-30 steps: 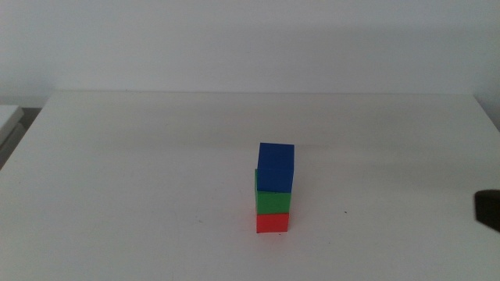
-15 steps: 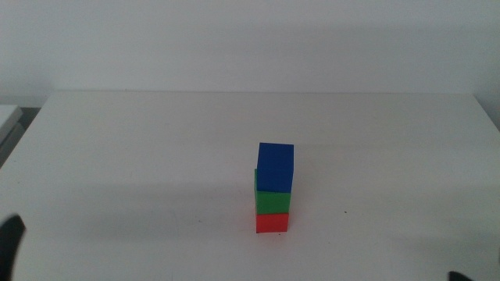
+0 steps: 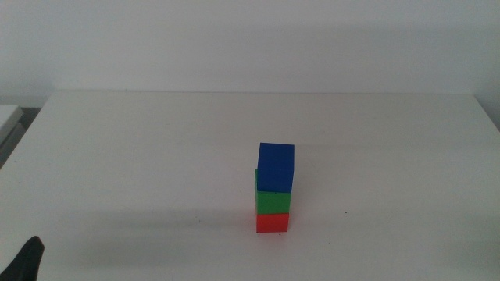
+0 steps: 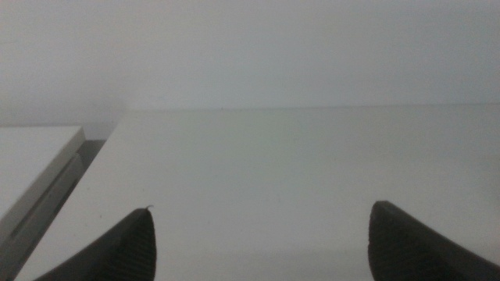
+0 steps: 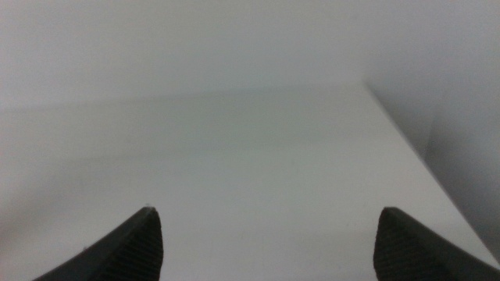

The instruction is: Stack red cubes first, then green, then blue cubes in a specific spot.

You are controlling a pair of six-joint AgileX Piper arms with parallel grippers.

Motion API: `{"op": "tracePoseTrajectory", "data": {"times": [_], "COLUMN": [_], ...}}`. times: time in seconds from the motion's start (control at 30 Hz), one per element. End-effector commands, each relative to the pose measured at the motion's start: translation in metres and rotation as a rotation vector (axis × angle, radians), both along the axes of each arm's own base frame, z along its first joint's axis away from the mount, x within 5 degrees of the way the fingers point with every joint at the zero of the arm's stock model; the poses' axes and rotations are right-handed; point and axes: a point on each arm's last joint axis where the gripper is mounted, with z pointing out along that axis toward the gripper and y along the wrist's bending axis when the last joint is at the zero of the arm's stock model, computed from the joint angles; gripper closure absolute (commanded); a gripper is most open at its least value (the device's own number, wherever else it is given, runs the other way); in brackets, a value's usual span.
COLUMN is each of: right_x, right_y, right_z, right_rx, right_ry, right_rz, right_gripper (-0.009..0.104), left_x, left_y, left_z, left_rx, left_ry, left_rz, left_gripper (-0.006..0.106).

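In the middle view a three-cube tower stands on the white table, a little right of centre near the front. The red cube (image 3: 272, 223) is at the bottom, the green cube (image 3: 272, 200) rests on it, and the blue cube (image 3: 276, 167) sits on top, shifted slightly right. Nothing touches the tower. A dark tip of the left gripper (image 3: 27, 261) shows at the bottom left corner. In the left wrist view the left gripper (image 4: 262, 238) is open over bare table. The right gripper (image 5: 266, 238) is open too, holding nothing, and is out of the middle view.
The table (image 3: 156, 148) is white, with its far edge against a pale wall. A white ledge (image 3: 8, 117) lies beyond the table's left edge, seen also as the ledge (image 4: 35, 168) in the left wrist view. The right table edge (image 5: 414, 148) shows in the right wrist view.
The right gripper has left the middle view at the right edge. The left gripper's dark tip appeared at the bottom left and has shifted slightly lower and rightward. The tower has not moved.
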Motion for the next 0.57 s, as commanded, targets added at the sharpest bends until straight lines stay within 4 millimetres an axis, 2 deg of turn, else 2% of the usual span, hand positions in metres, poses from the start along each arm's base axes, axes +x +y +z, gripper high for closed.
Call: {"op": "tracePoseTrajectory", "data": {"times": [0.0,0.53], "right_x": [0.0014,0.0015], "right_y": [-0.0010,-0.0008], "right_z": [-0.0003,0.0007], "right_rx": [-0.006,-0.006], "right_ry": [-0.058,-0.069], "right_rz": [-0.018,-0.016], "right_gripper": [0.004,0.005], "left_x": [0.0001,0.0003], "left_y": [0.0001,0.0006], "left_z": [0.0030,0.0053], "left_rx": [-0.015,0.001], "left_ry": [-0.034,-0.060], "left_rz": [0.004,0.006], "left_gripper": [0.009,0.009]}}
